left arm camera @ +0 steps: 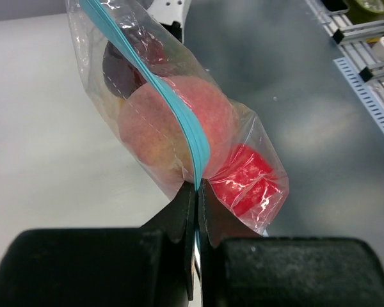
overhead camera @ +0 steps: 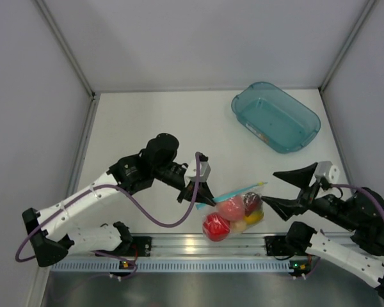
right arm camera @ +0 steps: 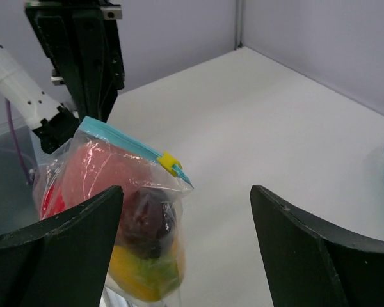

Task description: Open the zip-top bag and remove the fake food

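My left gripper (left arm camera: 197,187) is pressed together on one end of the zip-top bag's (left arm camera: 147,57) teal zip strip (left arm camera: 179,121). That view shows the pinch, with the fake food's peach ball (left arm camera: 153,125) and red ball (left arm camera: 246,182) behind the plastic. My right wrist view shows the yellow slider (right arm camera: 169,163), the dark red piece (right arm camera: 147,220) and the mango (right arm camera: 141,272). My right gripper (right arm camera: 185,198) stands spread, with the slider end just in front of it. From above, the bag hangs at lower centre and a teal tub (overhead camera: 275,116) sits on the counter (overhead camera: 153,121) at upper right.

The zip-top bag (overhead camera: 233,214), with the fake food (overhead camera: 231,208) inside, is held above the counter's (overhead camera: 147,128) near edge between the left tool (overhead camera: 201,192) and the right tool (overhead camera: 269,188); a tub (overhead camera: 275,116) is set in the far right corner.
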Robot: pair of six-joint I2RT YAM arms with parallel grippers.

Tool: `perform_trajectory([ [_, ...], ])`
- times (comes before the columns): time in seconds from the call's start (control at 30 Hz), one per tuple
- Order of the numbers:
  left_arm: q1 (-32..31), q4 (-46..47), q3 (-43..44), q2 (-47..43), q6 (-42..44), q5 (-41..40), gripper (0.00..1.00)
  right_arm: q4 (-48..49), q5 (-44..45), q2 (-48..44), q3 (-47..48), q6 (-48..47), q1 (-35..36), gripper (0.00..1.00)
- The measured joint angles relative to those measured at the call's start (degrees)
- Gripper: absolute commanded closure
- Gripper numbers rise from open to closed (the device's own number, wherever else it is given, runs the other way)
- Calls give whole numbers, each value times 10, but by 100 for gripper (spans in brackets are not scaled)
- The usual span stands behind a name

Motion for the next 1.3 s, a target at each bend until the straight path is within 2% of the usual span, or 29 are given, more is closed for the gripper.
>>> perform_trajectory([
  [0.17, 37, -17, 15, 0, 19, 83, 100, -33, -49, -27, 33, -17, 0, 28],
  [0.3, 48, -19, 33, 11, 23, 120, 100, -36, -88, -25, 37, -19, 0, 36],
  [0.67, 49, -21, 41, 30, 42, 210, 100, 29, -101, -12, 35, 13, 0, 36],
  [0.83, 49, -21, 41, 30, 48, 237, 100, 72, -133, 10, 32, 27, 0, 42],
  [0.87, 49, -21, 41, 30, 49, 242, 100, 82, -143, 14, 29, 30, 0, 49],
  [1.07, 49, -21, 41, 30, 55, 253, 100, 123, -197, 37, 19, 41, 0, 64],
  [1.3, 49, -21, 41, 30, 59, 252, 100, 137, -236, 38, -3, 45, 0, 66],
])
